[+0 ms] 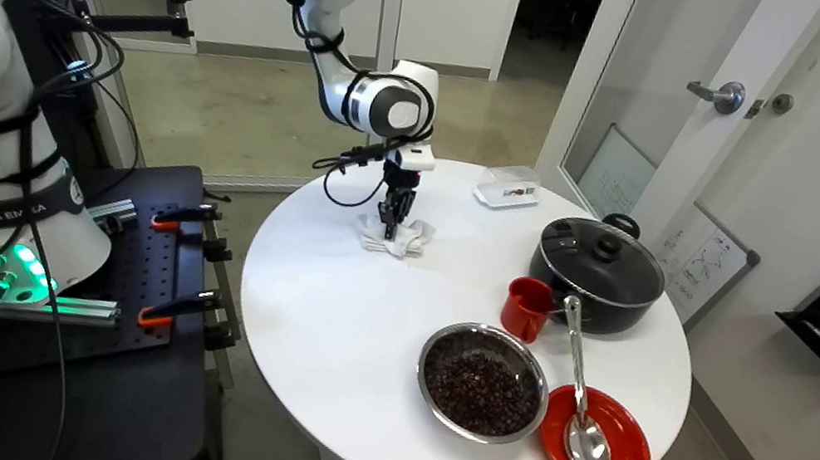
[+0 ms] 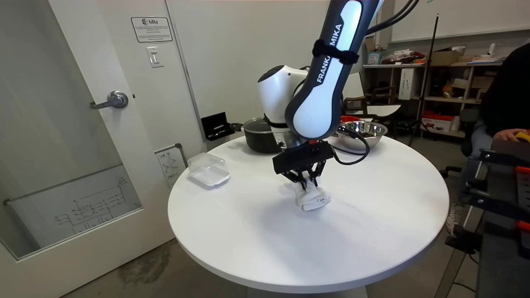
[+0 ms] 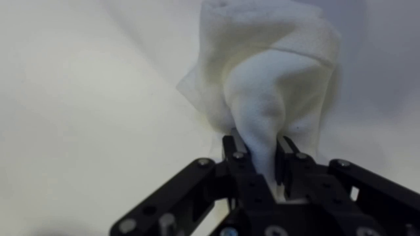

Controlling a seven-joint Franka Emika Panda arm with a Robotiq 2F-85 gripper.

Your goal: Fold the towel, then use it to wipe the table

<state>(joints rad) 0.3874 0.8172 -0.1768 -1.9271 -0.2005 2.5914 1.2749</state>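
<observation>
Wrist view: my claw (image 3: 259, 141) pinches a raised fold of the white towel (image 3: 259, 82), the rest of which lies crumpled on the round worktop (image 1: 343, 319); in an exterior view, a red mug (image 1: 526, 308) stands near the lidded black pot (image 1: 592, 271)

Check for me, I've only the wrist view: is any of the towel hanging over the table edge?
Observer: No, all of the towel that shows lies inside the edge of the table in both exterior views.
Operator: What might spill if I wipe wide?
Observer: Possibly the metal bowl: in an exterior view it holds small dark pieces.
Operator: Anything bulky?
Observer: A lidded black pot stands on the table, seen in both exterior views.
</observation>
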